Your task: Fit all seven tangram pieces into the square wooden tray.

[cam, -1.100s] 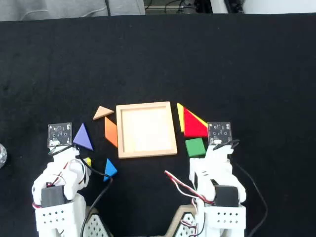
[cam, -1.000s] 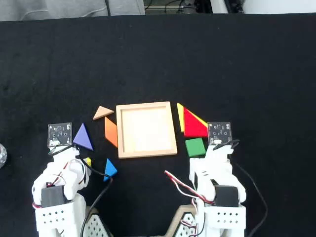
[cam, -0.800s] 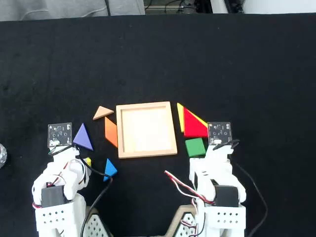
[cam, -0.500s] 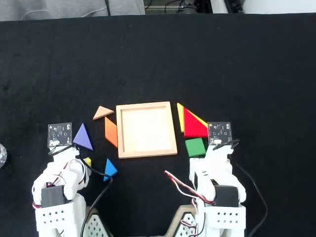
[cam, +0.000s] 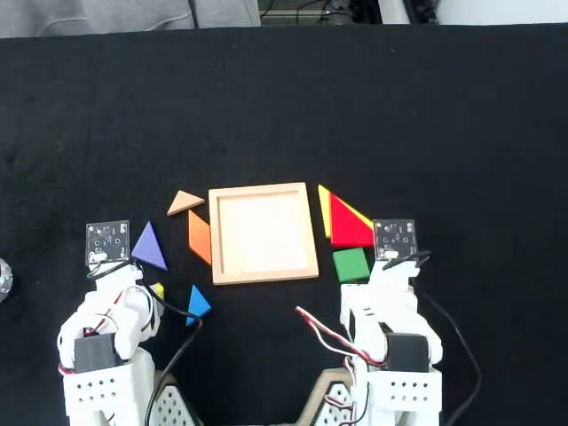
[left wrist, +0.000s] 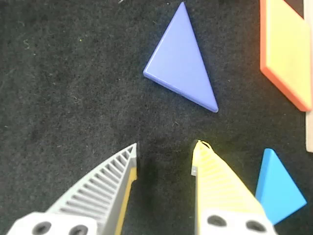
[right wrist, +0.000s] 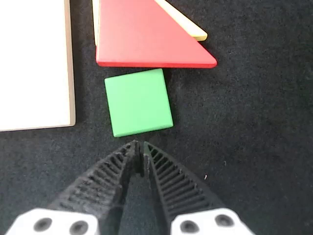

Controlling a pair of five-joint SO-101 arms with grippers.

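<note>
Lying just beside the wooden tray (cam: 216, 235) — green square (cam: 351, 264), red triangle (cam: 348, 227).

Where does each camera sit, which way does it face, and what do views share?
High view: fixed above the table, looking down on the wooden tray; left arm and right arm at the near edge.
Left wrist view: on the left arm, looking past its open left gripper at the purple triangle.
Right wrist view: on the right arm, looking past its shut right gripper at the green square.
Shared: high view shows both pieces too.
</note>
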